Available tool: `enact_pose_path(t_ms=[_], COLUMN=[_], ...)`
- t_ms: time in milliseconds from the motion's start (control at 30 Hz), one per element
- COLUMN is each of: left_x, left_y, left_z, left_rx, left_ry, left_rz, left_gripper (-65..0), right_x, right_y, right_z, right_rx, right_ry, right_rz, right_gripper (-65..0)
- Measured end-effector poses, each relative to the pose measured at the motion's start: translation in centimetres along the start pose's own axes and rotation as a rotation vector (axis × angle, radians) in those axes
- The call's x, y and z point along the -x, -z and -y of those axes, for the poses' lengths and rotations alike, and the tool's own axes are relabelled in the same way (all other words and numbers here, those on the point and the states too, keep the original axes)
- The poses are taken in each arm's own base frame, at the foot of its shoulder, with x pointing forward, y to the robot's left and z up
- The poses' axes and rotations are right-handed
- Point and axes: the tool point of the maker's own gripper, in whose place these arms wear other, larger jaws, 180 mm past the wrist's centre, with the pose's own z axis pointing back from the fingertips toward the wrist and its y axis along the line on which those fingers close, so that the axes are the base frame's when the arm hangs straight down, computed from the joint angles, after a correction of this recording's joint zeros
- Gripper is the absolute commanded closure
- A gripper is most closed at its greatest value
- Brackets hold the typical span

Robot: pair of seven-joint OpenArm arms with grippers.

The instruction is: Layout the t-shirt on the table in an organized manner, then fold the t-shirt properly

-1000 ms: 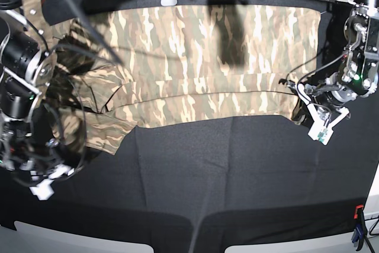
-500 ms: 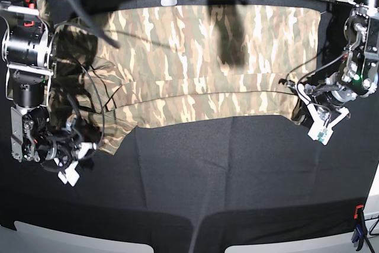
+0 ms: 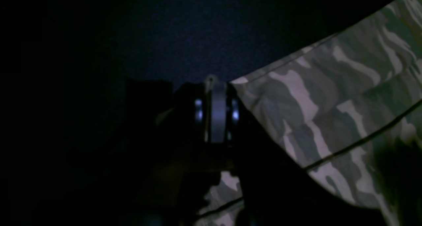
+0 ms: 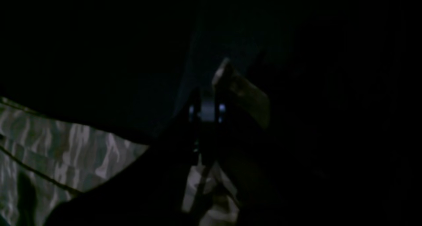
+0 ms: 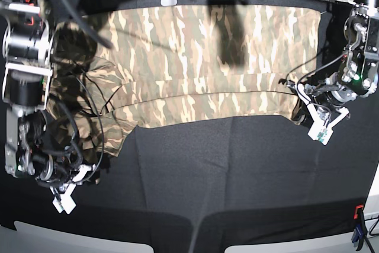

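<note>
The near half of the table (image 5: pixel 237 170) is bare black cloth, open to passage. The t-shirt (image 5: pixel 207 63) spans the far half. Both arms flank it: the right gripper (image 5: pixel 62 197) near-left, the left gripper (image 5: pixel 320 128) right, cables trailing over the shirt's edges.

arms (image 5: pixel 26 57): black-silver joints | looped black cables | black claw tips
</note>
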Motion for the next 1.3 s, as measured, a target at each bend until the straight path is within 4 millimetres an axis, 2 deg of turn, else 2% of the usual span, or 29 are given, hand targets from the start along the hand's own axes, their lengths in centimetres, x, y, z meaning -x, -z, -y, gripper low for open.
enact_pose_path(t_ms=[233, 367, 500, 633, 733, 800, 867, 1033, 1167, 1300], left_x=[0.0, 0.0, 0.0, 0.0, 0.1, 0.0, 0.0, 0.1, 0.1, -0.4], left_y=[0.0, 0.0, 0.0, 0.0, 0.0, 0.0, 0.0, 0.0, 0.0, -0.2], left_z=[0.0, 0.0, 0.0, 0.0, 0.0, 0.0, 0.0, 0.0, 0.0, 0.2], left_rx=[-0.001, -0.001, -0.001, -0.001, 0.000, 0.000, 0.000, 0.000, 0.001, 0.003], left_ry=[0.001, 0.000, 0.001, 0.000, 0.000, 0.000, 0.000, 0.000, 0.000, 0.009], left_rz=[-0.001, -0.002, -0.002, -0.001, -0.003, -0.003, -0.003, -0.003, -0.003, 0.009], left_gripper=[0.0, 0.0, 0.0, 0.0, 0.0, 0.0, 0.0, 0.0, 0.0, 0.0], right_x=[6.0, 8.1, 11.4, 15.3, 17.5, 18.5, 18.8, 18.3, 18.7, 19.0], right_y=[-0.4, -1.8, -3.6, -5.3, -6.8, -7.9, -9.1, -12.0, -14.5, -16.5], right_z=[-4.4, -8.2, -12.1, -14.2, -15.0, -14.5, -12.9, -9.6, -6.7, -5.0], right_rx=[-0.016, -0.034, -0.060, -0.040, -0.039, -0.014, 0.042, 0.138, 0.241, 0.303], right_ry=[-0.124, -0.233, -0.321, -0.399, -0.395, -0.370, -0.345, -0.251, -0.206, -0.158], right_rz=[-0.034, -0.016, -0.042, -0.120, -0.151, -0.160, -0.166, -0.114, -0.115, -0.112], right_gripper=[0.0, 0.0, 0.0, 0.0, 0.0, 0.0, 0.0, 0.0, 0.0, 0.0])
